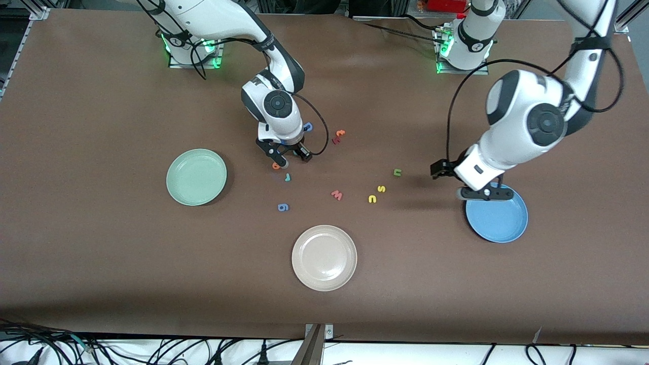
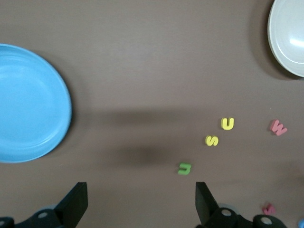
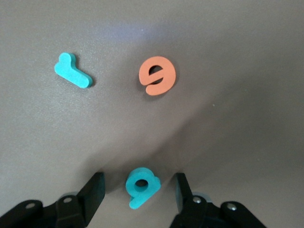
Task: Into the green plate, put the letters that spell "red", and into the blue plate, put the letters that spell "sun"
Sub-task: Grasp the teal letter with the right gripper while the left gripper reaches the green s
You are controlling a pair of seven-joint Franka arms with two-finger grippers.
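Green plate (image 1: 196,177) sits bare toward the right arm's end of the worktop. Right tool (image 1: 290,159) is low over the worktop, fingers spread astride the teal "d" (image 3: 141,186), not yet pinching; orange "e" (image 3: 157,75) and teal "r" (image 3: 72,71) lie just beside it, probably queued for the same plate. Yellow "s" (image 2: 212,140), yellow "n" (image 2: 228,123) and green "u" (image 2: 185,168) cluster mid-worktop. Left tool (image 1: 481,194) hangs spread wide over the blue plate (image 1: 499,221) rim, moving toward the letters.
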